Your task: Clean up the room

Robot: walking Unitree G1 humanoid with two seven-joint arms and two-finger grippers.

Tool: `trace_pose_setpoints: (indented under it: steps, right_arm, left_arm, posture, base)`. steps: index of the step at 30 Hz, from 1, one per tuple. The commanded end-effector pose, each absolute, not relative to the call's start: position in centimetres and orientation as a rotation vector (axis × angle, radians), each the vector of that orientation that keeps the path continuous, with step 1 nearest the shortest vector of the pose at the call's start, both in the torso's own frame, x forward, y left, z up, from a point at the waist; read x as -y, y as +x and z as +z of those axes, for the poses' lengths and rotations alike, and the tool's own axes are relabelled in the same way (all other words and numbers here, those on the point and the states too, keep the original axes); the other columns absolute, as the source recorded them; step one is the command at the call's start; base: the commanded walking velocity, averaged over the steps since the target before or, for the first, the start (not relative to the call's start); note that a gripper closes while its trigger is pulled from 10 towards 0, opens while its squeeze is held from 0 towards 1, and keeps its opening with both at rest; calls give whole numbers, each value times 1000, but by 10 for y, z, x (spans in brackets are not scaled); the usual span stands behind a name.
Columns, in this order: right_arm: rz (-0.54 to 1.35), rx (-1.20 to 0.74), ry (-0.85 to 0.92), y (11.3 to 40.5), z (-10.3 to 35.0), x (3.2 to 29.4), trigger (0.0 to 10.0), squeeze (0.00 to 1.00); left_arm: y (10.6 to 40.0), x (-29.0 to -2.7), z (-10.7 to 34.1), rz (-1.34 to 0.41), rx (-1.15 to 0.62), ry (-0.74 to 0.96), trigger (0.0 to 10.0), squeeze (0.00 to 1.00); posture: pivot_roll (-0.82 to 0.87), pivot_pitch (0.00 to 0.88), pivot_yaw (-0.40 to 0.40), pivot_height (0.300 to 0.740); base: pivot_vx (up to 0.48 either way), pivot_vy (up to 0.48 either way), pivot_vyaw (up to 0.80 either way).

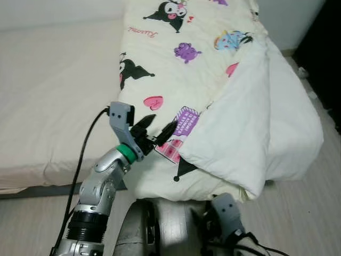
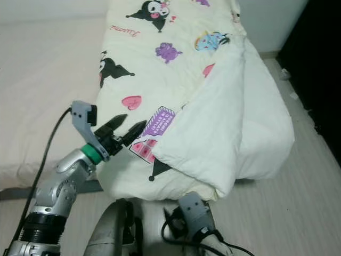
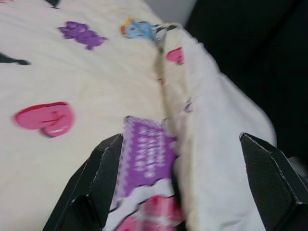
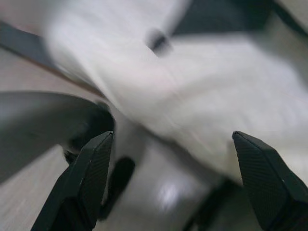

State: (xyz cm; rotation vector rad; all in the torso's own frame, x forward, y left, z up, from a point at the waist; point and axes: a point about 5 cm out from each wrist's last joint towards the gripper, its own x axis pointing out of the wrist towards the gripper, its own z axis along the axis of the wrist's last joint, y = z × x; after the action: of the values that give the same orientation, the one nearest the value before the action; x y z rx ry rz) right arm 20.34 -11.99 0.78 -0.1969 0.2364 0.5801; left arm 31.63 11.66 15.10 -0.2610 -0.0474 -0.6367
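Observation:
A cream blanket (image 1: 176, 74) printed with cartoon figures, hearts and a purple label lies across the bed. Its right corner is folded back, showing the white underside (image 1: 250, 122), and its front hangs over the bed's edge. My left gripper (image 1: 161, 124) is open, just above the blanket near the purple label (image 1: 186, 121). In the left wrist view the folded edge (image 3: 166, 82) runs between the two spread fingers (image 3: 103, 178). My right wrist (image 1: 229, 210) is low in front of the bed. The right gripper (image 4: 173, 159) is open and points at blurred white fabric.
The bare mattress sheet (image 1: 53, 90) stretches to the left. Pale wood floor (image 1: 314, 213) runs in front and to the right of the bed. Dark furniture (image 1: 325, 53) stands at the far right, with small bits (image 1: 303, 72) on the floor beside it.

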Motion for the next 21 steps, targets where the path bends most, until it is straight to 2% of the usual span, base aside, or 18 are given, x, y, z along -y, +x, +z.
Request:
trace_pose_setpoints:
  steps: [1,4,6,8,9,11,17,21]
  right_arm:
    - [666,-200,-220,200,11,107,10000,0]
    - [690,-141,-283,216,23,97,10000,0]
    - [690,-141,-283,216,23,97,10000,0]
    - [618,-86,-448,244,31,101,10000,0]
    - [618,-86,-448,244,31,101,10000,0]
    - [589,-19,-560,264,41,104,10000,0]
    - [535,156,-640,292,77,112,10000,0]
    - [498,194,-662,301,90,117,10000,0]
  left_arm:
    - [313,-125,135,-582,-3,-236,10000,0]
    - [312,-136,124,-494,-36,-219,10000,0]
    - [312,-136,124,-494,-36,-219,10000,0]
    - [312,-141,120,-415,-36,-245,10000,0]
    - [312,-141,120,-415,-36,-245,10000,0]
    - [312,-141,121,-390,-21,-282,10000,0]
    - [304,-137,118,-415,3,-332,10000,0]
    - [299,-137,114,-418,4,-331,10000,0]
  posture:
    - [-61,191,139,635]
    - [-64,190,135,635]
    - [-64,190,135,635]
    - [-59,191,121,635]
    - [-59,191,121,635]
    - [-57,191,111,635]
    - [-58,188,91,635]
    - [-62,187,84,635]
  base:
    - [0,0,0]
    - [0,0,0]
    - [0,0,0]
    - [0,0,0]
    - [0,0,0]
    - [0,0,0]
    - [0,0,0]
    - [0,0,0]
